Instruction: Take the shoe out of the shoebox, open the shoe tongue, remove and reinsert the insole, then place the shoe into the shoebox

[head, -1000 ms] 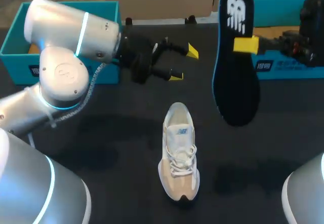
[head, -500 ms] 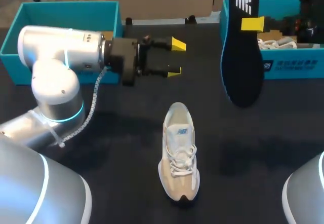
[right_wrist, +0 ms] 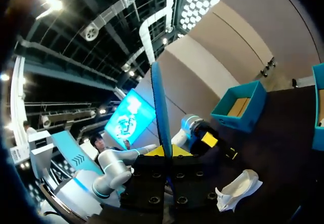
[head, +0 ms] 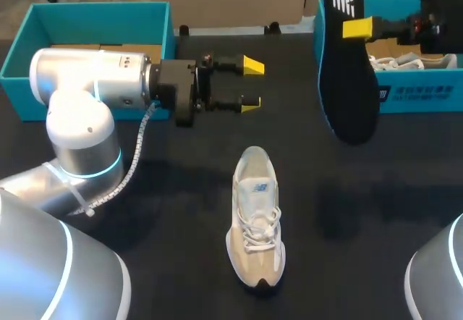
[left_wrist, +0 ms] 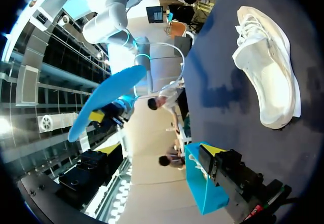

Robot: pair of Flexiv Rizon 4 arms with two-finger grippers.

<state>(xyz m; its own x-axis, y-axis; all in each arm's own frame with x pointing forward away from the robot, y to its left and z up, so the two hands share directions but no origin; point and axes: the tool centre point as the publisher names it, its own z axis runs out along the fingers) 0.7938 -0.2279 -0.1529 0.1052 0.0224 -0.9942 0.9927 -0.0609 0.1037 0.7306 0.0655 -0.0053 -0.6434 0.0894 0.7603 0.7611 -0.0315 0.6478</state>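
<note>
A white and beige shoe [head: 257, 215] lies on the dark table near the middle, toe toward me; the left wrist view has the shoe [left_wrist: 268, 82] off to one side of the fingers. My right gripper [head: 358, 27] is shut on the dark, blue-edged insole [head: 347, 59], which hangs upright in front of the right teal shoebox [head: 416, 92]. In the right wrist view the insole [right_wrist: 161, 107] stands edge-on between the yellow tips of the gripper [right_wrist: 167, 151]. My left gripper [head: 252, 85] is open and holds nothing, level above the table behind the shoe.
A second teal box [head: 94, 16] with a cardboard bottom stands at the back left, behind my left arm. Something white with laces [head: 394, 63] lies inside the right shoebox. Bare table surrounds the shoe on both sides.
My right gripper has carried the insole back toward the right shoebox. My left arm has turned a little, so its open gripper now points level to the right. The shoe has stayed put.
</note>
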